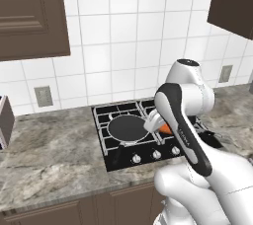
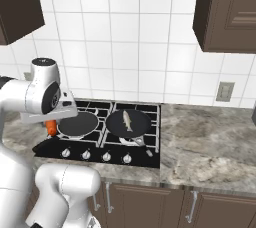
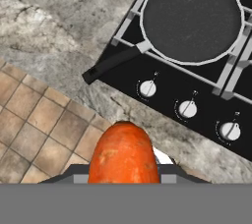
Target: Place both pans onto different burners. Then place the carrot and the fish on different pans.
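a grey marbled counter (image 2: pixel 200 137) carries a black cooktop (image 2: pixel 145 158) (knobs along its front). on the cooktop's grates sit two black pans: the left pan (image 2: pixel 77 124) bare, the right pan (image 2: pixel 141 124) beside it holding a pale fish (image 2: pixel 128 120).

White Franka arm (image 1: pixel 197 169), glossy rounded link shells. Dark grey/black band wraps around forearm link, faint pale lettering along it, illegible. Round white joint housing (image 2: pixel 45 89) with black cap on top, black ring at joint face. Bulbous white base segment (image 2: pixel 67 187) at bottom. Flat white flange plate at wrist. No cables or screws discernible.
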